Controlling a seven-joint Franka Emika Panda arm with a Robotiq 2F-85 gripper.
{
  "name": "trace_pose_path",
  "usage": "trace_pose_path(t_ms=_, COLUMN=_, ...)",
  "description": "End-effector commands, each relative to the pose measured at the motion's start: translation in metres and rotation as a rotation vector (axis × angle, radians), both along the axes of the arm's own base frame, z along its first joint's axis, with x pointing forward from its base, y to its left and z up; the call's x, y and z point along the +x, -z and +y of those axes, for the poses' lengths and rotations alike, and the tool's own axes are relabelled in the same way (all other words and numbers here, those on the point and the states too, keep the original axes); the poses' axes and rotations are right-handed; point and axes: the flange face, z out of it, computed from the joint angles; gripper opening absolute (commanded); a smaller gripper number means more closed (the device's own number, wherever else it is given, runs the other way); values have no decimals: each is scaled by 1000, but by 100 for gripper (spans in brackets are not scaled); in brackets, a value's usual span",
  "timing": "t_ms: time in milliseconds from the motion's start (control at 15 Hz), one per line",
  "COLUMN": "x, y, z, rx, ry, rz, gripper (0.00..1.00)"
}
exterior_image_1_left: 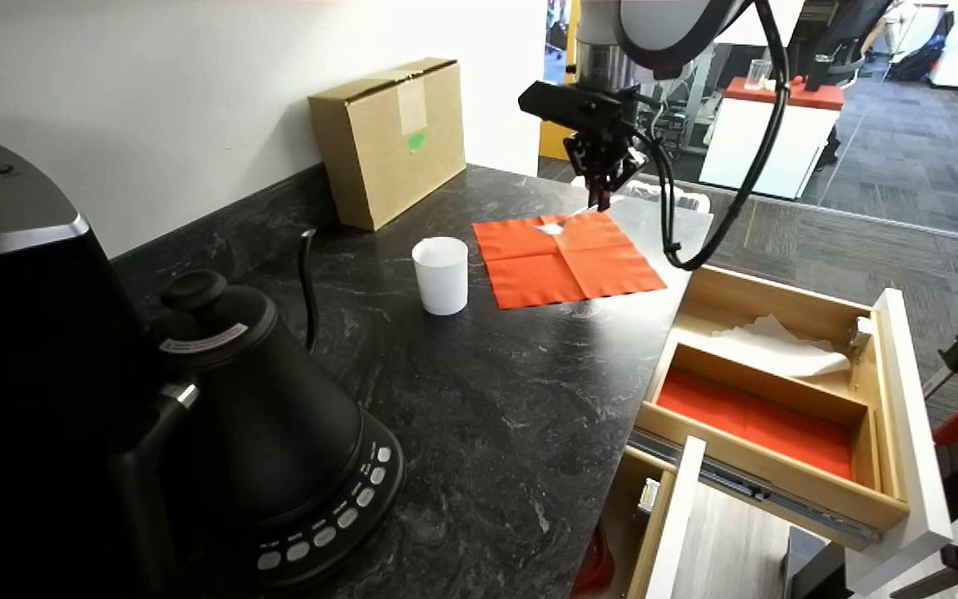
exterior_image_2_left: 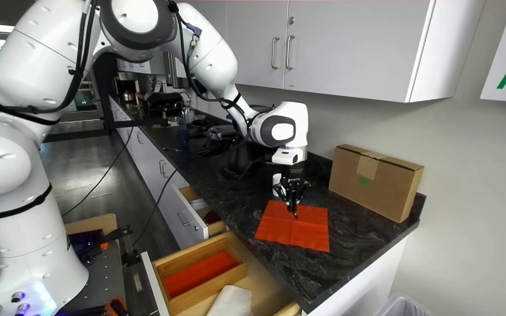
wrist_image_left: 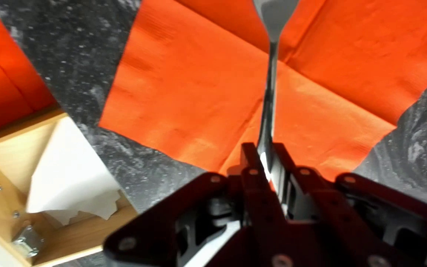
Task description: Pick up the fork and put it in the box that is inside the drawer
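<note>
The silver fork (wrist_image_left: 271,81) points away from my gripper (wrist_image_left: 265,148) in the wrist view, its head cut off by the top border. Both fingers are closed on its handle. In an exterior view the fork head (exterior_image_1_left: 550,228) shows over the orange cloth (exterior_image_1_left: 558,262); whether it touches the cloth I cannot tell. My gripper (exterior_image_2_left: 294,210) points down above that cloth. The box, a light-wood tray with a red bottom (exterior_image_1_left: 753,424), sits inside the pulled-out drawer (exterior_image_1_left: 916,416). At the left of the wrist view, part of the box's wall (wrist_image_left: 20,124) shows.
White paper (exterior_image_1_left: 782,348) lies in the drawer beside the box. A lower drawer (exterior_image_1_left: 678,516) also stands out from the counter. On the dark countertop (exterior_image_1_left: 487,399) are a white cup (exterior_image_1_left: 442,279), a black kettle (exterior_image_1_left: 267,424) and a cardboard box (exterior_image_1_left: 404,150) by the wall.
</note>
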Motion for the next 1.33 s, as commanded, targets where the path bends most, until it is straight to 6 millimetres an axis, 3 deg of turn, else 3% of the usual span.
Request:
trace_pose_path(t_ms=0, x=-55, y=-18, z=22, rx=24, ry=103, rz=82, gripper=4)
trace_pose_path(t_ms=333, x=-117, y=-10, z=65, rx=47, ry=324, rz=204, gripper=3)
trace_pose_path(t_ms=667, x=-173, y=5, z=128, rx=94, ry=545, rz=319, gripper=4)
trace_pose_path(t_ms=933, x=-209, y=13, z=175, rx=129, ry=690, rz=370, gripper=4)
trace_pose_path(t_ms=1067, x=-224, y=15, z=187, rx=117, ry=750, rz=353, gripper=4)
trace_pose_path(t_ms=1133, x=-231, y=23, z=159, rx=131, ry=773, rz=342, gripper=4)
trace_pose_path(t_ms=1200, x=-231, y=25, z=153, rx=124, ry=787, rz=330, gripper=4)
trace_pose_path(t_ms=1267, x=-163, y=38, z=111, rx=71, ry=819, rz=296, gripper=4)
